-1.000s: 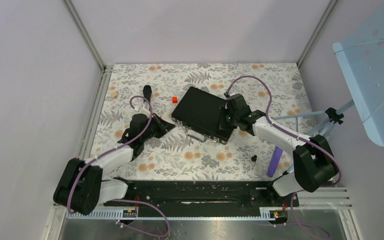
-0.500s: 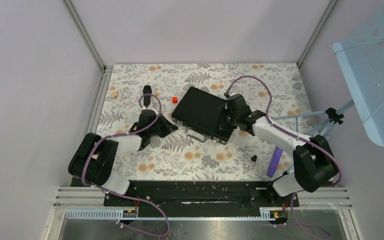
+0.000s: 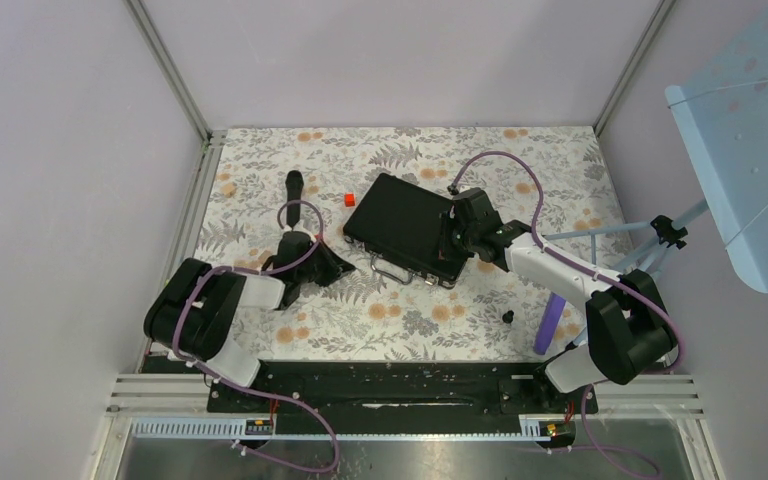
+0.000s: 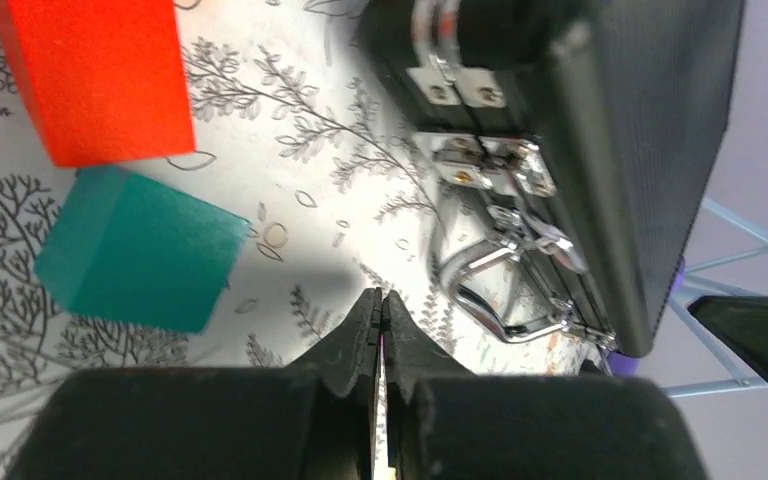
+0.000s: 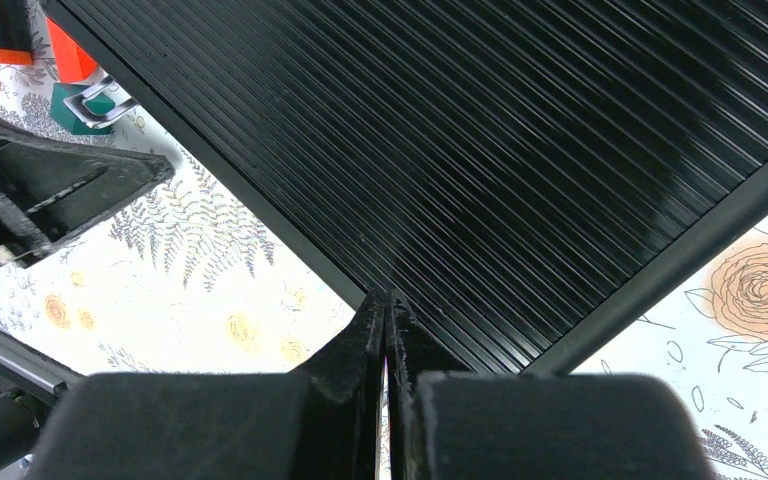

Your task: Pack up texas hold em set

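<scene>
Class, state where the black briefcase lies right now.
Top view: the closed black briefcase lies near the middle of the table, a red block just left of it, the right gripper over its right end.

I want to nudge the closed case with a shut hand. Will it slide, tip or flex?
The case lies flat and wide on the table, so it probably slides rather than tips. Its ribbed shell looks rigid, unlikely to flex. The handle looks hinged and may flop or snag.

The briefcase (image 5: 520, 150) has a ribbed, matt black shell with shiny chrome metal latches (image 4: 482, 170) and handle (image 4: 447, 278).
</scene>
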Tool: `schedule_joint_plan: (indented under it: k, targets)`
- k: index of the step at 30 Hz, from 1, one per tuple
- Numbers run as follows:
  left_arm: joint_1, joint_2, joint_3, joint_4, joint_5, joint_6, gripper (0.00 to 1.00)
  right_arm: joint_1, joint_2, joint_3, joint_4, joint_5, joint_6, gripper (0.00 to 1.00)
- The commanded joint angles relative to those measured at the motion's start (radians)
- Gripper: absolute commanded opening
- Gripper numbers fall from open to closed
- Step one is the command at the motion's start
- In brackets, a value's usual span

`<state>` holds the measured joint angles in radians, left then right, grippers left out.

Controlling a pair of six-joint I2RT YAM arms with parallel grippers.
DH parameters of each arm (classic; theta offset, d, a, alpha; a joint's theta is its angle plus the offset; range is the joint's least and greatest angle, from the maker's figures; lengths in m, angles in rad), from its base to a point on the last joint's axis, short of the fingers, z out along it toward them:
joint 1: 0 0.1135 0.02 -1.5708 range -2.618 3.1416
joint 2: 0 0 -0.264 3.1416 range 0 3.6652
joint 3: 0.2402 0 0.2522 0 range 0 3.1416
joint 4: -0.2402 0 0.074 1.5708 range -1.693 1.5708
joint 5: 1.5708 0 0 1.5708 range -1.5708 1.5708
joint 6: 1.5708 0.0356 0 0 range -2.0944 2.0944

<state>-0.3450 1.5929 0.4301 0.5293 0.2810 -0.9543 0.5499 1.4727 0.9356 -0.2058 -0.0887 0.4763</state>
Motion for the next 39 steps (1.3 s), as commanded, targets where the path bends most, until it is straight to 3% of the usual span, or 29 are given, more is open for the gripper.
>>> schedule_joint_plan:
  k: [1, 6, 11, 28, 33, 39]
  targets:
    - [0.002, -0.170, 0.009, -0.038, 0.013, 0.027, 0.00, -0.001, -0.015, 0.010, -0.014, 0.022, -0.016, 0.01]
    - [0.005, -0.321, 0.103, -0.151, 0.002, 0.064, 0.00, 0.001, -0.009, 0.012, -0.014, 0.018, -0.012, 0.01]
    - [0.015, -0.237, 0.211, -0.260, -0.034, 0.094, 0.00, 0.001, -0.005, 0.015, -0.013, 0.012, -0.010, 0.01]
    - [0.018, 0.124, -0.043, 0.080, 0.007, 0.020, 0.00, 0.001, 0.002, 0.024, -0.020, 0.014, -0.019, 0.01]
    - [0.018, 0.067, -0.049, 0.057, 0.009, 0.026, 0.00, 0.001, -0.005, 0.016, -0.023, 0.023, -0.024, 0.01]
    - [0.018, -0.129, -0.055, -0.065, -0.009, 0.075, 0.00, 0.001, -0.007, 0.014, -0.025, 0.024, -0.025, 0.01]
